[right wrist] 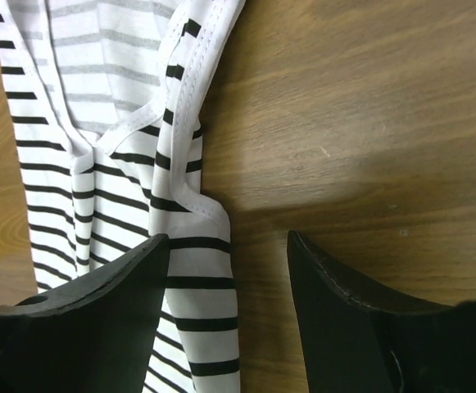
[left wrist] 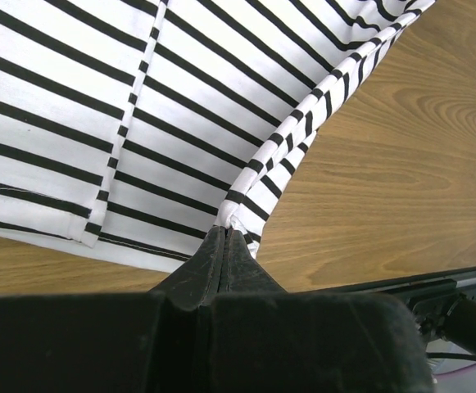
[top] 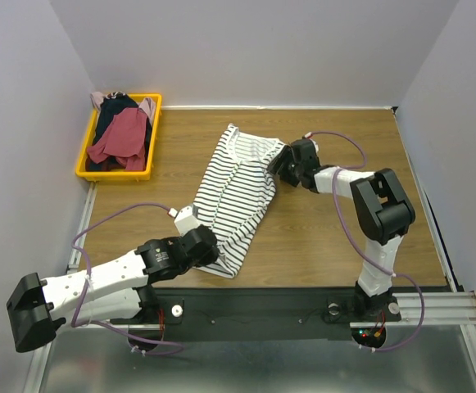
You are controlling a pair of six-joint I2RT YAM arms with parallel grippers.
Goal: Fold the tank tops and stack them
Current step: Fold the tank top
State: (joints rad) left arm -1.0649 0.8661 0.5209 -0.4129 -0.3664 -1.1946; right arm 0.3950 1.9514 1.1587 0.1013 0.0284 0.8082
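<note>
striped tank top [top: 238,192]: white with thin black stripes, flat on the wood near the middle of the table [top: 336,237]. It runs diagonally, with the neck and straps toward the far edge and the hem toward the near edge, left of centre.
cloth layers: the left wrist view shows one bound edge lying over another striped layer near the hem, so it's doubled there. A seam line runs down its length.
left gripper [left wrist: 225,233]: fingers pressed together with no gap, and the striped top's edge is nipped right at the tips. It sits at the near end of the top, close to the near edge of the table.
right gripper [right wrist: 225,237]: jaws wide apart with nothing gripped, low over the far end of the top. One finger [right wrist: 115,278] is over the striped cloth and the other [right wrist: 344,286] over bare wood. The bound strap edge runs between them.
yellow bin [top: 154,131]: at the far left corner, well apart from the striped top, with bare wood between.
bin contents: a dark red top [top: 123,135] is crumpled on top, with dark navy cloth [top: 119,105] behind it. Pale pink cloth [top: 98,98] shows at the far end, and all of it is loosely bunched.
left arm [top: 115,278]: lies along the near left edge, with its purple cable [top: 115,217] looping over the wood beside it.
right arm [top: 381,205]: elbow raised over the right side of the table, forearm reaching toward the middle. Its cable [top: 340,135] arcs above the far side.
in the way: only the two grippers overlap the striped top. The bin and cables are off to the sides.
</note>
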